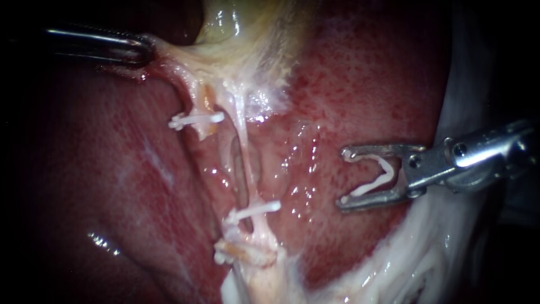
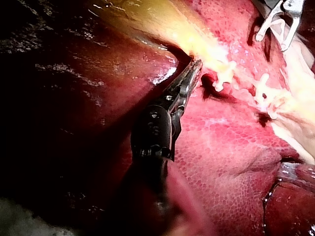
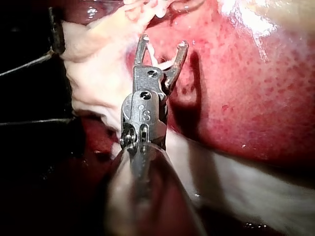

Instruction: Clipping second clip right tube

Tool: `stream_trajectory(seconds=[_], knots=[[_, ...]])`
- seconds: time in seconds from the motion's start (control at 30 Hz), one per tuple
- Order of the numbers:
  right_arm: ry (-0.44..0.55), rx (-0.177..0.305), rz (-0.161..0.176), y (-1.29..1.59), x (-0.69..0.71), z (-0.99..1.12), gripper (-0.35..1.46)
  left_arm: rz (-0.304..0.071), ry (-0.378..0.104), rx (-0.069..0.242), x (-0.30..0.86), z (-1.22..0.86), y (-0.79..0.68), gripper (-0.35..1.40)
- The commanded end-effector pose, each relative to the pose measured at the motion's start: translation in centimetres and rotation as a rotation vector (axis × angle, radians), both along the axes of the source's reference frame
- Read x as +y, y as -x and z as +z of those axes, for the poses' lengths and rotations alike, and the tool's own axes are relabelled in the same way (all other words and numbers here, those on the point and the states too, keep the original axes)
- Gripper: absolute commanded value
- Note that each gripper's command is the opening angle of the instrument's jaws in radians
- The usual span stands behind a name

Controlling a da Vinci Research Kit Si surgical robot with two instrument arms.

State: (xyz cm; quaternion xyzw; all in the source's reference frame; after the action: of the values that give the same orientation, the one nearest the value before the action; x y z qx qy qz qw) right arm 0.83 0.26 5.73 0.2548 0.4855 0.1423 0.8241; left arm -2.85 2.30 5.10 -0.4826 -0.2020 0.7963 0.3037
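- The slim steel left instrument (image 1: 143, 49) enters from the far left. Its jaws are pressed together on a fold of pale yellowish tissue (image 1: 174, 54) at the gallbladder's (image 1: 242, 25) edge.
- The right tube (image 1: 243, 141), a thin, pale, glistening strand, runs near to far down the centre over the dark red liver (image 1: 349, 84). A seated white clip (image 1: 256, 210) already crosses its near end.
- Just left of the tube, a second white bar-shaped clip (image 1: 197, 119) sits on an orange-tinged stub.
- The metal right instrument (image 1: 345, 178) hangs well apart to the right of the tube, above the liver. Its jaws stand spread, yet each touches a leg of the white V-shaped clip (image 1: 365, 188) they carry.
- The strand looks soft, wet and easily torn. It would probably bend under any sideways push and slide off bare metal.
- The best purchase appears to be the bare span beyond the seated white clip, on its far side. The instrument should take it squarely, with both clip legs reaching past the tube before closing.
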Motion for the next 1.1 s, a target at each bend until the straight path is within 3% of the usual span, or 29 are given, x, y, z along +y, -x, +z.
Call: stream_trajectory(seconds=[0.03, 0.13, 0.3, 0.5, 0.77, 1.1], knots=[[-0.026, 0.000, 0.004, -0.06, -0.01, 0.01, 0.49, 0.000, 0.001, 0.000, 0.00, 0.01, 0.01, -0.35], [-0.092, 0.015, 0.013, -0.26, 0.00, 0.04, 0.49, -0.001, 0.001, 0.001, 0.00, 0.01, 0.02, -0.35], [-0.213, 0.059, 0.060, -0.52, 0.03, 0.18, 0.49, -0.001, 0.001, 0.001, 0.00, 0.01, 0.02, -0.35], [-0.281, 0.063, 0.064, -0.76, 0.00, 0.46, 0.49, -0.001, 0.001, 0.001, -0.01, 0.01, 0.03, -0.35], [-0.380, 0.109, 0.061, -0.97, -0.07, 0.76, 0.49, -0.002, 0.002, 0.002, -0.01, 0.01, 0.04, -0.35], [-0.593, 0.273, 0.046, -1.11, -0.09, 0.80, 0.49, -0.003, 0.002, 0.002, -0.01, 0.02, 0.05, -0.35]])
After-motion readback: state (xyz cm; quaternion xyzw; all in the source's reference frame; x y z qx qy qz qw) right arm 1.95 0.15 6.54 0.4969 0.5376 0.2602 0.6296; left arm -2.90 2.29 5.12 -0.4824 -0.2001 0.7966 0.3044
